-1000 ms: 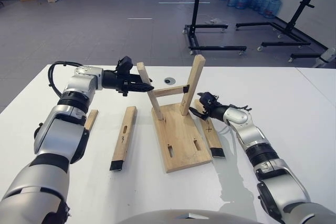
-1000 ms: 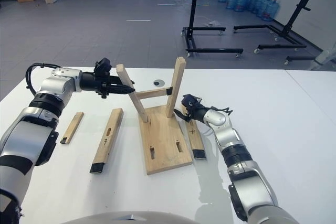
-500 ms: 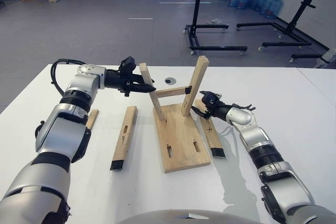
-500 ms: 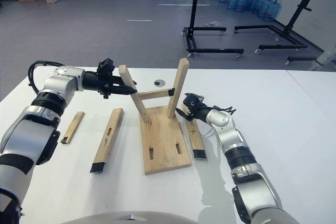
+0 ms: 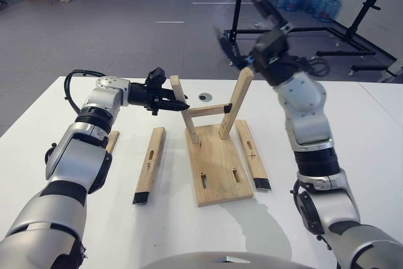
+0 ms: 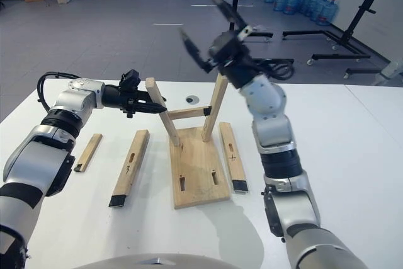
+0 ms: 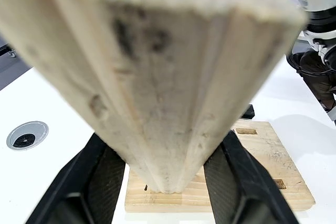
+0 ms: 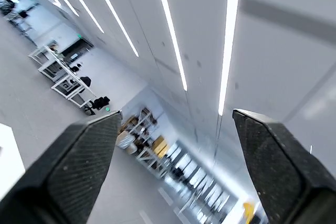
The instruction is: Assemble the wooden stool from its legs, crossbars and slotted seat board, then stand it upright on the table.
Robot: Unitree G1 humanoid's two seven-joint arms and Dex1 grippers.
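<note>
Steady the upright leg (image 5: 187, 124) with the left gripper (image 5: 177, 101), closed below its top end, board (image 5: 217, 168) just below. Lower the open right gripper (image 5: 234, 14), hanging high, onto the loose leg (image 5: 252, 155) far beneath; grasp mid-length, squarely.

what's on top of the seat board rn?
On the seat board: a left leg and right leg, tilted at its far end, joined by a crossbar. Two near slots are empty. Leg ends inside the board are hidden.
</note>
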